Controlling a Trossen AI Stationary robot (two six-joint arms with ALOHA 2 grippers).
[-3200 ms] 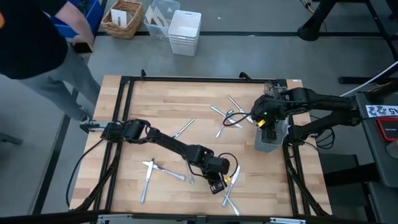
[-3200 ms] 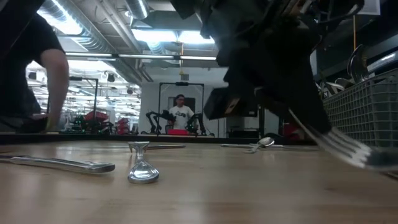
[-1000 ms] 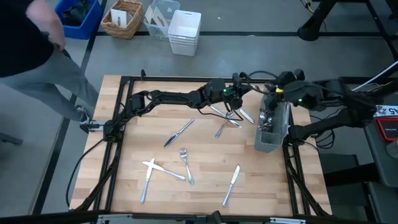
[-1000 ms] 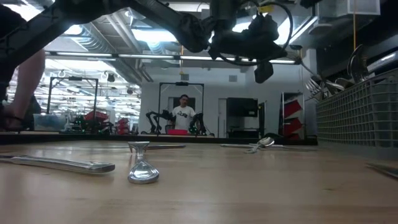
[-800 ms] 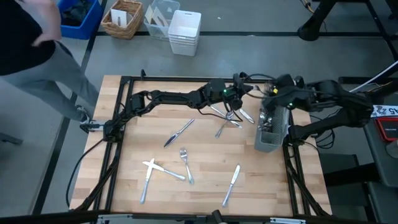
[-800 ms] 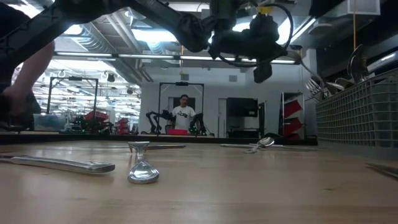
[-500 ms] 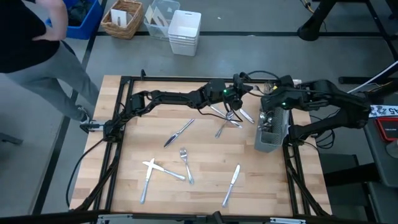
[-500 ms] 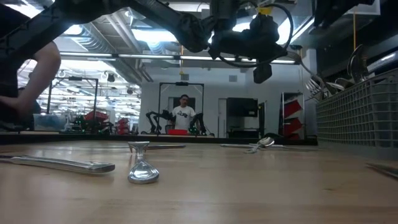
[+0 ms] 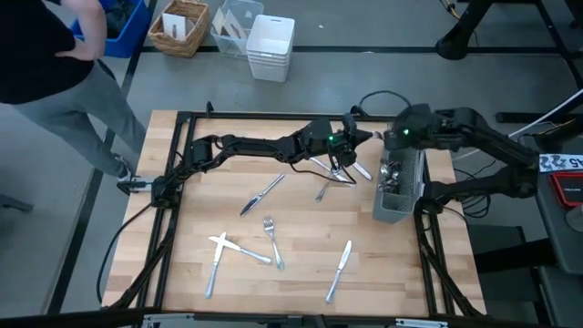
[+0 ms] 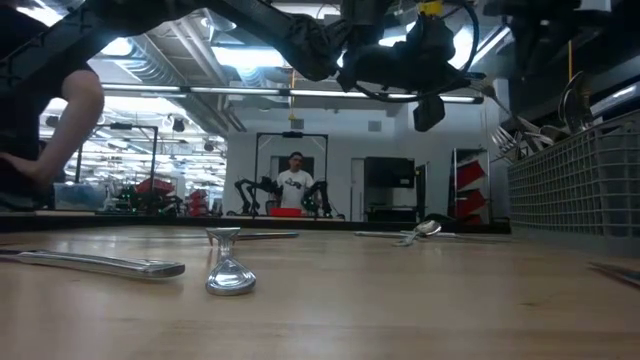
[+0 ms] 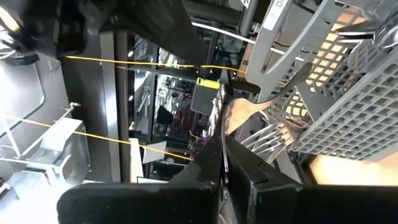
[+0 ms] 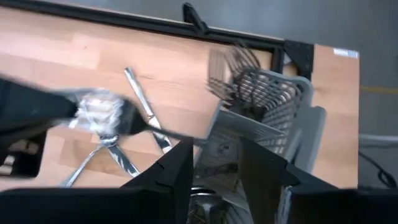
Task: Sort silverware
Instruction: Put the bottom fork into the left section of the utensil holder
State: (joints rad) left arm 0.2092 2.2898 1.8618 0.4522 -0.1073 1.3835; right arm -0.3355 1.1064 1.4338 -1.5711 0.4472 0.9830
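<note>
Your left gripper (image 9: 353, 138) is clenching a fork (image 11: 258, 111) and holding it high beside the caddy (image 9: 399, 187), probably to drop it in. Your right gripper (image 9: 398, 138) is moving partly open above the caddy. More silverware (image 9: 264, 239) is lying across the table (image 9: 182, 219).

A wooden table (image 9: 228, 164) carries scattered silverware (image 9: 271, 239) and, at its right edge, a wire-mesh caddy (image 9: 398, 193).

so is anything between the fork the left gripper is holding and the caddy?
Nothing visible. The left gripper holds the fork raised, short of the caddy, with open air between them. The right gripper is moving partly open over the caddy's far end and could crowd the drop.
</note>
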